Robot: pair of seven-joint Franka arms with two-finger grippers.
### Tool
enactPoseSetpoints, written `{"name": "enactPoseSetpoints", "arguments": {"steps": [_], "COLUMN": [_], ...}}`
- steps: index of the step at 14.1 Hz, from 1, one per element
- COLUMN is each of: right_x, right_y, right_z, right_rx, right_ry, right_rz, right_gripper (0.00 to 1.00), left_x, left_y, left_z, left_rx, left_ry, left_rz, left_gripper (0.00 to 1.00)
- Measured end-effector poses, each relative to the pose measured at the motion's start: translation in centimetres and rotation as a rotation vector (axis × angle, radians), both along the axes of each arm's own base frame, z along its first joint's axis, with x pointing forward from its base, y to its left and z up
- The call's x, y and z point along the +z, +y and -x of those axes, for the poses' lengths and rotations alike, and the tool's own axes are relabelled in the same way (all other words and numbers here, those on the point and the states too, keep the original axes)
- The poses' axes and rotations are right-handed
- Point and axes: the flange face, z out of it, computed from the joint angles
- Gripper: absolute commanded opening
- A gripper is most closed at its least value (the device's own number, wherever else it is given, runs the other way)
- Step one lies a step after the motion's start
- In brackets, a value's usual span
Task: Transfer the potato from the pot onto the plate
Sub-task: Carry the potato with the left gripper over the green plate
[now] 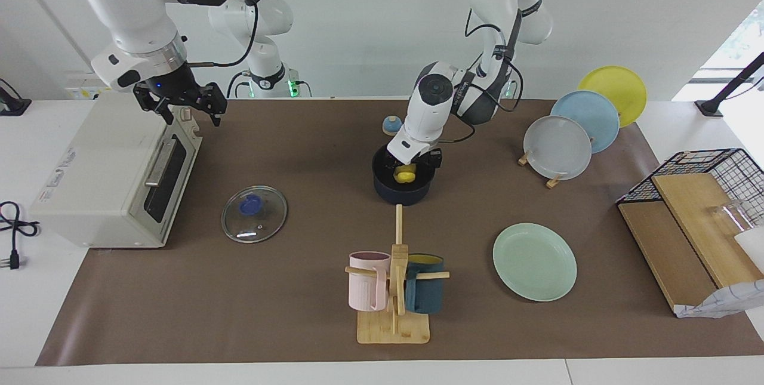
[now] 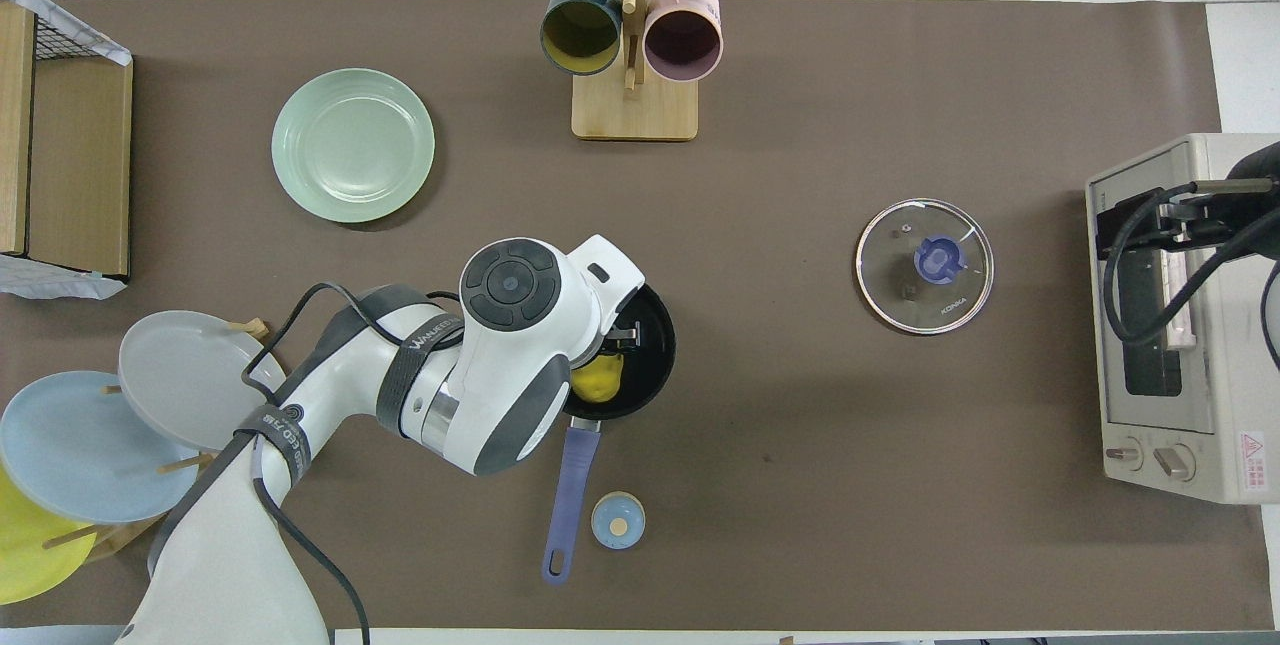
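The yellow potato (image 1: 406,176) is in the dark navy pot (image 1: 403,195) near the middle of the table. It also shows in the overhead view (image 2: 597,375), inside the pot (image 2: 655,345), whose blue handle (image 2: 568,495) points toward the robots. My left gripper (image 1: 410,169) reaches down into the pot, a finger on each side of the potato, and is still open. The mint-green plate (image 1: 534,261) lies bare, farther from the robots than the pot, toward the left arm's end; it also shows in the overhead view (image 2: 353,145). My right gripper (image 1: 182,109) hangs open over the toaster oven.
A glass lid (image 1: 253,213) lies between the pot and the toaster oven (image 1: 113,176). A mug rack (image 1: 394,289) stands farther out than the pot. A small blue disc (image 1: 391,125) lies beside the pot's handle. Grey, blue and yellow plates (image 1: 558,147) stand in a rack.
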Motion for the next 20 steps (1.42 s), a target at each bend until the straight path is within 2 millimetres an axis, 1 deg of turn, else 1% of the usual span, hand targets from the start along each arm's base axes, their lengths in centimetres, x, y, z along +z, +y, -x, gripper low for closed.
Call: {"name": "enactPoseSetpoints", "arguments": {"steps": [3, 4, 5, 7, 10, 11, 12, 17, 18, 19, 20], "right_x": [0.0, 0.0, 0.0, 0.0, 0.0, 0.0, 0.0, 0.0, 0.0, 0.0, 0.0], "right_y": [0.1, 0.1, 0.2, 0.2, 0.2, 0.2, 0.2, 0.2, 0.2, 0.2, 0.2], "right_z": [0.0, 0.0, 0.0, 0.0, 0.0, 0.0, 0.0, 0.0, 0.0, 0.0, 0.0], "right_rx": [0.001, 0.003, 0.004, 0.003, 0.003, 0.003, 0.003, 0.003, 0.003, 0.003, 0.003], "right_ry": [0.0, 0.0, 0.0, 0.0, 0.0, 0.0, 0.0, 0.0, 0.0, 0.0, 0.0], "right_rz": [0.0, 0.0, 0.0, 0.0, 0.0, 0.0, 0.0, 0.0, 0.0, 0.0, 0.0], "right_gripper": [1.0, 1.0, 1.0, 1.0, 1.0, 1.0, 1.0, 1.0, 1.0, 1.0, 1.0], "left_x": [-0.1, -0.1, -0.1, -0.1, -0.1, -0.1, -0.1, 0.2, 1.0, 2.5, 4.4], "left_y": [-0.3, -0.5, -0.7, -1.1, -1.2, -1.2, -1.2, -1.0, -0.9, -0.7, -0.3], "left_z": [0.4, 0.5, 0.8, 1.1, 1.3, 1.3, 1.3, 1.0, 0.8, 0.3, -0.2], "left_rx": [-0.009, -0.014, -0.02, -0.032, -0.041, -0.042, -0.042, -0.015, -0.006, 0.003, 0.013], "left_ry": [0.004, 0.005, 0.006, 0.005, 0.0, 0.0, 0.0, 0.002, 0.004, 0.008, 0.008], "left_rz": [-0.003, -0.004, -0.006, -0.009, -0.014, -0.015, -0.015, -0.019, -0.02, -0.021, -0.019], "left_gripper": [1.0, 0.92, 0.82, 0.56, 0.2, 0.09, 0.0, 0.0, 0.0, 0.0, 0.0]}}
